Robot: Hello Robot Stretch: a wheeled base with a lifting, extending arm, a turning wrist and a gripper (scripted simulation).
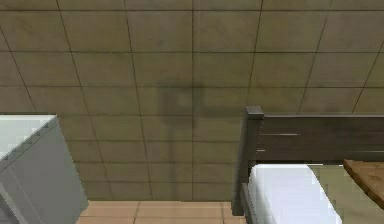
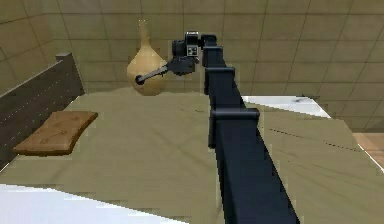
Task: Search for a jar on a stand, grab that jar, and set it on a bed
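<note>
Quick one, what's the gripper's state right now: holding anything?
Gripper: open or shut cannot be told; it holds the tan jar, which hangs at its far end above the bed.

Jar (image 2: 146, 60) at claw (image 2: 143, 79); cushion (image 2: 57, 132) on bed (image 2: 150, 145)

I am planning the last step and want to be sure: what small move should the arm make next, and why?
Probably lower the arm a little. The gripper holds the tan jar, which hangs over the far part of the bed, clear of the brown cushion. Lowering should rest it on the cover.
</note>
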